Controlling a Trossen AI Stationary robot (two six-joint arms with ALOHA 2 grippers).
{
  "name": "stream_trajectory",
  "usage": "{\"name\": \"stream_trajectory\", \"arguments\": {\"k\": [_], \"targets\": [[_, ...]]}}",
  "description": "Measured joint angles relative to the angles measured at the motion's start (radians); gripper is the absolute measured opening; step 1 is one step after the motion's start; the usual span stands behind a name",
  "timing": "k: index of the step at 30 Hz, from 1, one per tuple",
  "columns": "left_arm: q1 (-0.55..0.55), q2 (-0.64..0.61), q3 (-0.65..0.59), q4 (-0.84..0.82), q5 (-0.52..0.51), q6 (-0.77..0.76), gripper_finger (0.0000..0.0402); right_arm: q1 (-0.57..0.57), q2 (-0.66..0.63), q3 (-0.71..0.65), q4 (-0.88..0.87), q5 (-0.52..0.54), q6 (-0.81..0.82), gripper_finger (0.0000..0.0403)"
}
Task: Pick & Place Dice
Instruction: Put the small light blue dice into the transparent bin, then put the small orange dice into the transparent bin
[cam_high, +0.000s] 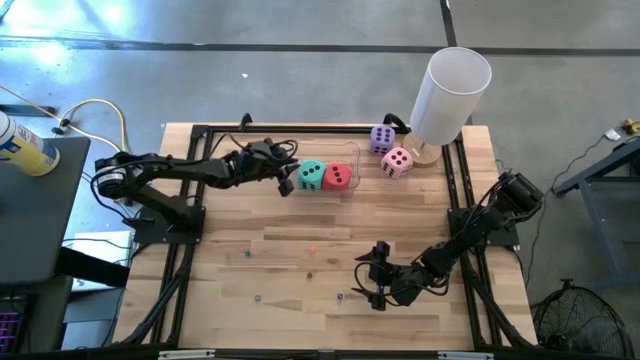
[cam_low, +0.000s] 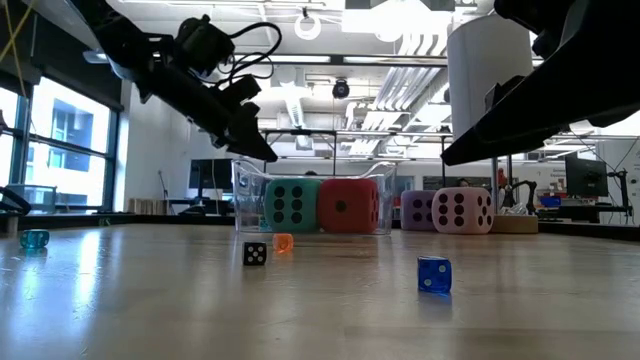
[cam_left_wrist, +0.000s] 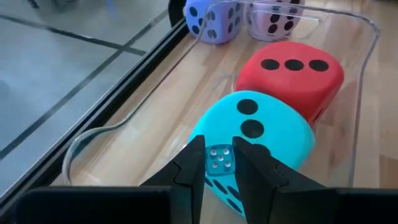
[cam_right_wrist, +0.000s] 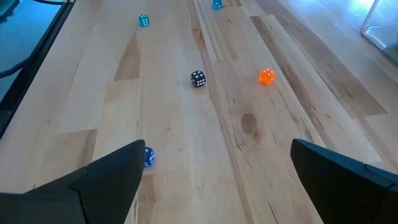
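My left gripper (cam_left_wrist: 217, 149) is shut on a small clear pale-blue die (cam_left_wrist: 219, 160). It hangs over the left end of a clear bin (cam_high: 352, 150). A teal die (cam_left_wrist: 261, 134) and a red die (cam_left_wrist: 292, 74), both large and soft, rest inside the bin. A purple die (cam_high: 382, 139) and a pink die (cam_high: 397, 162) sit on the table beyond the bin's right end. My right gripper (cam_right_wrist: 217, 180) stands open low over the table's near right part, with nothing between its fingers. My left gripper pinches the small clear die by two opposite faces (cam_left_wrist: 219, 163) between its two fingers. The fingers (cam_low: 262, 150) slant downward from the table's left. The die is lifted clear, just above the teal die.
Small dice lie loose on the wood: a black one (cam_right_wrist: 198, 78), an orange one (cam_right_wrist: 266, 76), a blue one (cam_right_wrist: 148, 157) by my right gripper's finger, and a teal one (cam_right_wrist: 143, 20). A tall white cylinder (cam_high: 450, 95) stands at the far right corner. Black rails frame the table.
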Motion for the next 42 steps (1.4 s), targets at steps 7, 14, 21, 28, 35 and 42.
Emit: {"name": "stream_trajectory", "arguments": {"k": [7,14,21,28,35,42], "targets": [[0.0,0.0,0.0,0.001,0.0,-0.022,0.011,0.0,0.0,0.0,0.001,0.0,-0.001,0.0392],[0.0,0.0,0.0,0.01,0.003,0.001,0.0163,0.0,0.0,0.0,-0.002,-0.002,-0.003,0.0392],[-0.042,-0.031,0.0,0.048,0.003,0.022,0.0173,0.0,0.0,0.0,-0.002,-0.001,-0.003,0.0392],[-0.195,-0.203,0.001,0.001,0.004,0.048,0.0173,0.0,0.0,0.0,-0.01,0.001,-0.002,0.0392],[-0.391,-0.324,0.001,-0.232,0.158,-0.12,0.0173,0.0,0.0,0.0,-0.01,0.007,-0.003,0.0392],[-0.589,-0.167,-0.024,-0.24,0.104,-0.125,0.0173,0.014,0.0,0.0,-0.011,0.005,-0.052,0.0392]]}}
